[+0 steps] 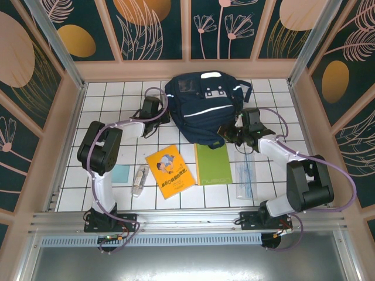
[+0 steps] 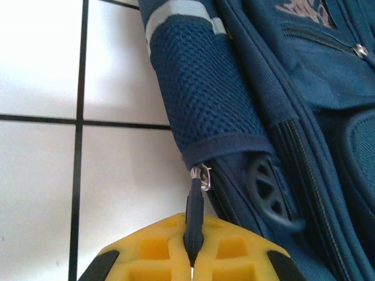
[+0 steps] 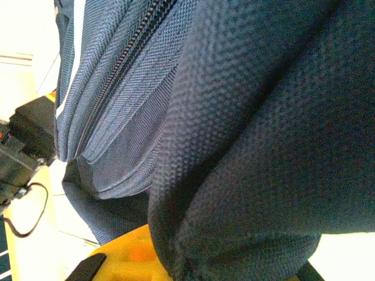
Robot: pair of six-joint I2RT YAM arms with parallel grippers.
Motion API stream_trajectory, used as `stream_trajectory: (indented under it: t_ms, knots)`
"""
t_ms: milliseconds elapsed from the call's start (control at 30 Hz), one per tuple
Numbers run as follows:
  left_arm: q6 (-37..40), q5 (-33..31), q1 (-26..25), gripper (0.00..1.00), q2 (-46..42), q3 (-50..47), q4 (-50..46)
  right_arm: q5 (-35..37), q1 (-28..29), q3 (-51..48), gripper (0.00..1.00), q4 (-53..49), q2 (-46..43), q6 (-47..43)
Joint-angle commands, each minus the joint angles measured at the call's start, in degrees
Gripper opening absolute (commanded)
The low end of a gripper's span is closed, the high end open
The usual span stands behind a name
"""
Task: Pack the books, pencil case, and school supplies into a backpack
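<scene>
Currently the step in hand looks like opening the bag, before any packing. The backpack (image 1: 202, 102) lies at 12 o'clock on the tiled table (image 1: 111, 96), and its zips look closed as far as I can tell.

The left gripper (image 2: 192, 263) is at the bag's 9 o'clock side. Its yellow fingers are pressed together, pinching the dark zipper pull (image 2: 194, 213) just below the mesh side pocket. The right gripper (image 1: 231, 133) is at the bag's 4 o'clock corner. Its jaws are nearly together on a fold of navy fabric, which the right wrist view shows running down between them.

Nothing seems packed. At 6 o'clock from the bag lie the orange-yellow book (image 1: 170, 171) and the green book (image 1: 212, 164), side by side. The clear sleeve (image 1: 246, 172) lies at 5 o'clock. The tube packet (image 1: 139, 180) and the teal card (image 1: 120, 174) lie at 7 o'clock. I can't pick out the pencil case.

My read of the next move: open both grippers, so the left lets go of the pull and the right lets go of the fabric.
</scene>
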Motion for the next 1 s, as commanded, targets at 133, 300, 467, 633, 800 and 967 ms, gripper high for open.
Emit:
stream_trajectory:
  t_ms: [133, 300, 467, 633, 800, 967]
  knots:
    - [1.59, -8.04, 1.63, 0.00, 2.87, 2.28, 7.99, -3.03, 3.12, 0.96, 0.00, 2.49, -0.51, -1.69]
    - [0.81, -8.99, 2.33, 0.04, 4.12, 4.36, 7.05, -2.97, 4.51, 2.45, 0.00, 1.25, 0.14, -2.10]
    - [-1.15, -6.27, 2.32, 0.74, -0.84, 3.11, 1.09, -0.67, 5.91, 4.98, 0.66, -3.59, -0.78, -2.04]
    - [-2.88, -5.33, 2.34, 0.99, -12.48, -1.26, -8.21, 0.14, 7.59, 7.62, 0.85, -12.89, -2.75, -2.92]
    - [-6.25, -3.40, 2.36, 0.99, -24.48, -8.92, -15.43, 1.33, 11.98, 11.68, 0.92, -26.47, -3.04, -6.46]
    - [-11.19, 1.73, 2.27, 0.99, -33.18, -19.32, -19.02, 0.54, 17.71, 11.97, 0.91, -26.84, -3.08, -7.49]
